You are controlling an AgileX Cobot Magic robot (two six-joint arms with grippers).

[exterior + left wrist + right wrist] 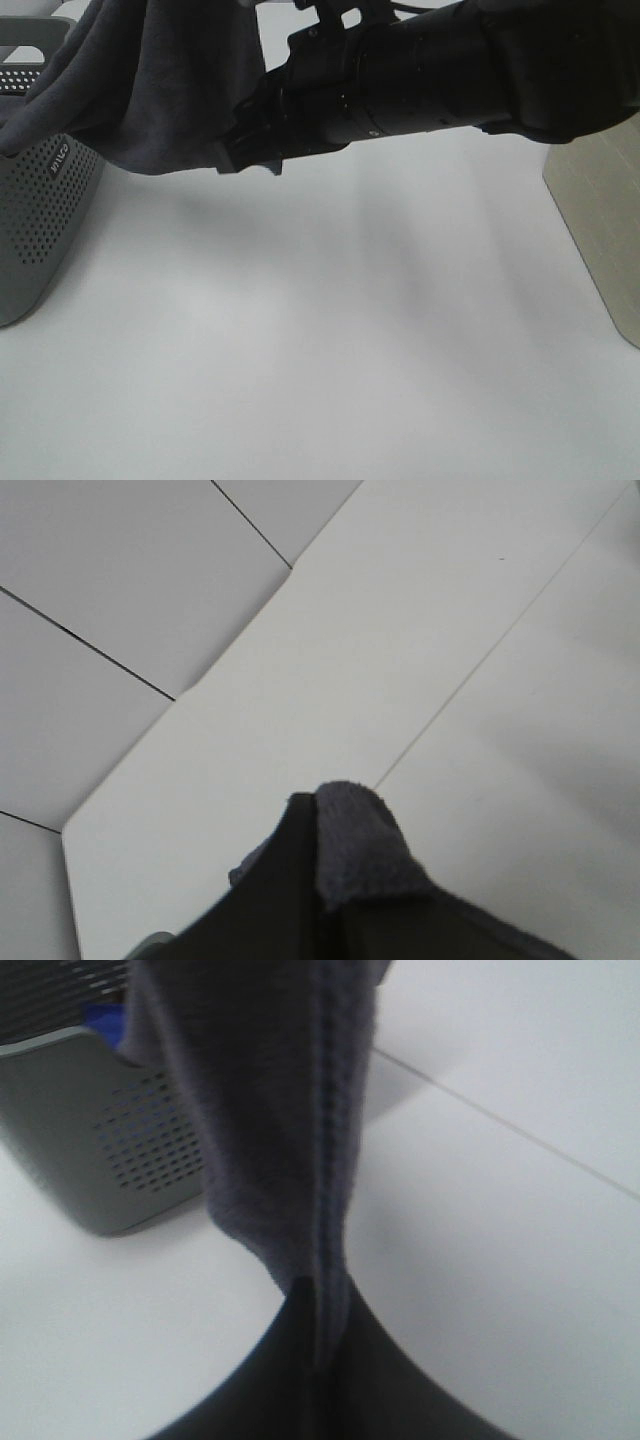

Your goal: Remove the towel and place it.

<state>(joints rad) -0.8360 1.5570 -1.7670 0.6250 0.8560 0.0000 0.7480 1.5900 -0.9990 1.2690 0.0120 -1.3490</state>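
So, the white tabletop (320, 350) is taking up nearly the whole high view, and it's running on under both wrist cameras too. In the left wrist view grey floor tiles (100, 600) are showing past its edge.

Next biggest, the towel (150, 80) is hanging up off the tabletop in the upper left of the high view. It's draping down in front of a grey perforated basket (40, 200), and its top is getting cut off by the frame.

The black right arm (450, 75) is reaching in from the right and crossing the middle. The right end effector (235, 150) is clamping tight on the towel's lower edge, and in its own wrist view the cloth is running straight out from between the closed jaws.

The left end effector (318, 825) is closed as well, pinching a plush fold of the towel that's poking out past its tip. I'm not seeing it in the high view, so where it's sitting along the towel is hard to say.

A grey shape (600, 230) is getting chopped off at the right edge, and I can't tell what it is. The grey basket's far wall is barely peeking in at the top left.

Smallest bit: a blue cloth (100, 1018) is sitting inside the grey perforated basket, blurry.
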